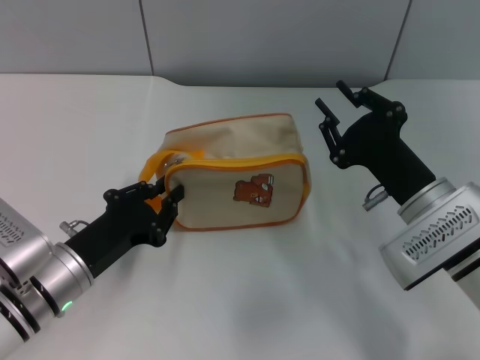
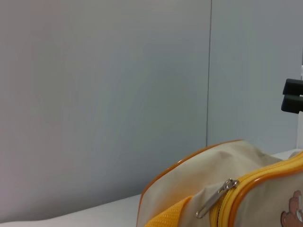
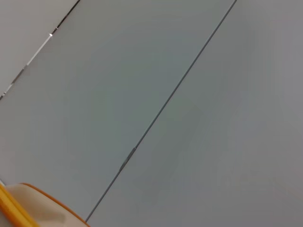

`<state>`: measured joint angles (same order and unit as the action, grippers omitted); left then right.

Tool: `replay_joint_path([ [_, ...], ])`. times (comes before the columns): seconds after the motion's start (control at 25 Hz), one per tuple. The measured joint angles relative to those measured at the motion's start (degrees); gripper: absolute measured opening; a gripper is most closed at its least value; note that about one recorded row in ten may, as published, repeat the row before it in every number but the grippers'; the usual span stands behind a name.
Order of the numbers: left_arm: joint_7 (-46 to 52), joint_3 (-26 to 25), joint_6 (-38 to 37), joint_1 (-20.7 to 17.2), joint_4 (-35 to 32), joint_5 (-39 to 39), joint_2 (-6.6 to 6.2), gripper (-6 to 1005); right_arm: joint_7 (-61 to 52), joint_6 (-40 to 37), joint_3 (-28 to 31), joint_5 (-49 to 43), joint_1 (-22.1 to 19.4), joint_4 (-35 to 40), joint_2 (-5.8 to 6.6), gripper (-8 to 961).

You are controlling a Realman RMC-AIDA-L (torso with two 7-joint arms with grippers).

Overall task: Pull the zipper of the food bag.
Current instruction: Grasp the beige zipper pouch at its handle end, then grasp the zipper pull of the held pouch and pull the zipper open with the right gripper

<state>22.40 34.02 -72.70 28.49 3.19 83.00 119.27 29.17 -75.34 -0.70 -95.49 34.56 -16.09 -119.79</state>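
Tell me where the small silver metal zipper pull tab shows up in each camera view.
Head view: the small silver metal pull tab sits at the beige fabric food bag's upper corner nearest the left gripper.
Left wrist view: the tab hangs low in the picture, beside the yellow-orange zip tape.
Right wrist view: not in it; only a bag corner shows.
Shared landmark: the bag's orange piping.

No text, brand, number or sign can be read in any view. The only mark is a brown bear patch [image 1: 255, 190] on the face of the food bag [image 1: 240, 199], at the centre of the head view, and it carries no lettering.
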Motion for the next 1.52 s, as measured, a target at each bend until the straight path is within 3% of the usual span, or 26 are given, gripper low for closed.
replay_joint_path([
  [0.4,-2.5,-1.6,-5.4,0.5,-0.8,-0.4,0.00,142,0.0,-2.8,0.0,0.3,-0.6,0.1,-0.08,301],
  [0.64,-3.6,-1.3,-3.5,2.1,0.0,-0.1,0.00,79,0.0,-4.9,0.2,0.3,-1.6,0.1,-0.09,302],
  [0.84,-6.8,-1.1,-8.6,1.4,-0.8,0.0,0.01,80,0.1,-5.6,1.3,0.3,-2.1,0.2,-0.09,301],
  [0.96,-7.9,-0.8,-11.6,1.3,-4.0,0.2,-0.05,80,0.1,-5.3,1.4,0.1,-1.8,0.1,-0.09,301],
  [1.12,-9.0,3.1,-15.0,2.3,-14.2,1.8,-0.14,79,0.1,-4.6,0.4,-1.0,-0.8,-0.4,-0.09,300],
  [1.52,-9.0,7.5,-11.7,5.2,-18.6,1.9,-0.10,70,5.3,-1.5,-0.5,-13.5,-1.3,-0.6,-0.09,301],
])
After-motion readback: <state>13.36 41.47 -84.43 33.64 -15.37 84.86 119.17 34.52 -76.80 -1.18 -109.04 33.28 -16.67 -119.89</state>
